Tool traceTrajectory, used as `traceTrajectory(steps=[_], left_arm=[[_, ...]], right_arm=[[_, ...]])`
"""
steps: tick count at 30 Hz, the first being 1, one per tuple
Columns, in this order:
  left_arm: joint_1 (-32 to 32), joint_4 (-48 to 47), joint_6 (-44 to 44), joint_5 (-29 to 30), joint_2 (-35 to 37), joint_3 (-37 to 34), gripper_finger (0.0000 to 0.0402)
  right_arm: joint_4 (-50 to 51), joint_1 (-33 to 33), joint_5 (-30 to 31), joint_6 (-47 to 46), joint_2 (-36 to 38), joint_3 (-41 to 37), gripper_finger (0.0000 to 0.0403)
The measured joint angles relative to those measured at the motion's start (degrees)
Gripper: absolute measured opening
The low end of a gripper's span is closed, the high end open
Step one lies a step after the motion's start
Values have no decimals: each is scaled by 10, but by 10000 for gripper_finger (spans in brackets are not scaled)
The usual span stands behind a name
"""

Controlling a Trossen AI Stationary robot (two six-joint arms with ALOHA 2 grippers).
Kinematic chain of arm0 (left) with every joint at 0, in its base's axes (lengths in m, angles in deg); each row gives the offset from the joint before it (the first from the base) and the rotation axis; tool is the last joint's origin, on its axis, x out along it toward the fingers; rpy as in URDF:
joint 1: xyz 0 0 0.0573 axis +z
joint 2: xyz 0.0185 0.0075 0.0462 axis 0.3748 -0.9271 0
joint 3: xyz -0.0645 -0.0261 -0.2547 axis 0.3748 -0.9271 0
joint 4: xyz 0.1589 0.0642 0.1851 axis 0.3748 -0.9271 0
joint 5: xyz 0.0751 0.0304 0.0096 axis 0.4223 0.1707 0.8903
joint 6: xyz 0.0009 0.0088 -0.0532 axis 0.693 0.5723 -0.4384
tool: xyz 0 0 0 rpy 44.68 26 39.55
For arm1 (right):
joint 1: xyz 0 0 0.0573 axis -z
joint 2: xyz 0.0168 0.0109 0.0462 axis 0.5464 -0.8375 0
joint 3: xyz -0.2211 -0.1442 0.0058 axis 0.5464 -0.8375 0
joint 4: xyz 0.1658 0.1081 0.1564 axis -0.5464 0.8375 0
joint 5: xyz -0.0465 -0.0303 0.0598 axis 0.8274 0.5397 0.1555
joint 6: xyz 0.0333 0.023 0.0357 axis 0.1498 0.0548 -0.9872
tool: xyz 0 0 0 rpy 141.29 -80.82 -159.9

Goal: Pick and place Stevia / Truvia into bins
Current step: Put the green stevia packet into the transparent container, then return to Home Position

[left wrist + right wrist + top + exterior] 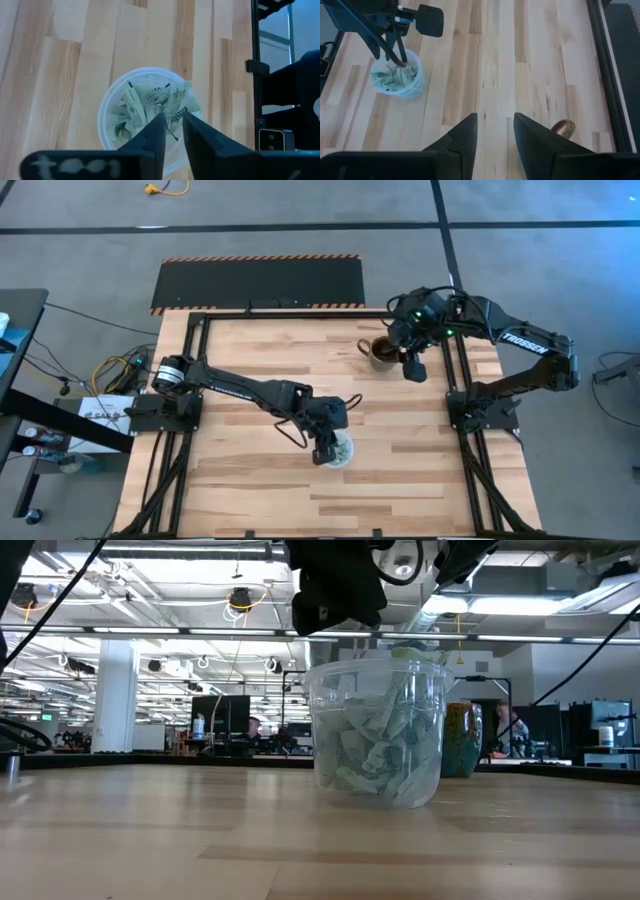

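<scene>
left end effector (173, 131) hangs directly over the clear plastic cup (340, 451), fingertips just above the rim, near the middle of the wooden worktop (250, 370). its fingers (152, 137) stand a narrow gap apart; nothing visibly pinched between them. the stevia sachets (150, 102), pale green and white, sit right beneath the tips, crumpled and heaped inside the cup.

right end effector (495, 125) waits well apart, near the far right corner of the worktop, above the brown mug (383, 352). its fingers are parted to a moderate gap with only bare wood showing between them.

hard to make out: in the high view the left arm covers part of the cup, though most of the rim shows. in the low view the end effector is cut off at the top edge, just a dark block over the cup. the mug stands partly behind the cup there, and only a bit of its handle shows in the right wrist view. sachet count cannot be told; they overlap.

containers: cup filled to about the rim with sachets, some poking above it. mug holds something dark.
</scene>
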Motion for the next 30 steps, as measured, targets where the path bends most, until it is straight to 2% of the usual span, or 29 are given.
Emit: traceTrajectory(steps=[5,8,14,19,21,24,27,30], left_arm=[[4,-2,-27,-1,0,0,89],[14,-5,-66,-32,0,0,100],[43,-6,-103,-88,6,4,97],[70,-41,-34,-86,19,61,79],[85,-69,4,-69,26,99,70],[111,-98,67,1,43,164,55],[131,-99,139,73,63,228,43],[148,-98,206,110,81,280,32]], right_arm=[[0,0,0,0,0,0,120],[0,0,0,0,0,0,120],[0,0,0,0,0,0,120],[1,0,0,0,0,0,120],[1,0,0,0,0,0,120],[1,0,0,-4,0,0,120],[2,0,0,-5,0,0,120],[3,0,0,-9,0,1,120]])
